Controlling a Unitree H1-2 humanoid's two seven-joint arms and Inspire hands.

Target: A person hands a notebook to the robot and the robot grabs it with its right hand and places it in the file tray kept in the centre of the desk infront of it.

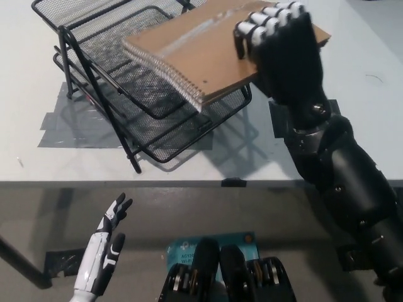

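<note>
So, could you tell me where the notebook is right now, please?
In the head view, the notebook is held by the right robot hand at the upper middle, above the right side of the file tray.
</note>
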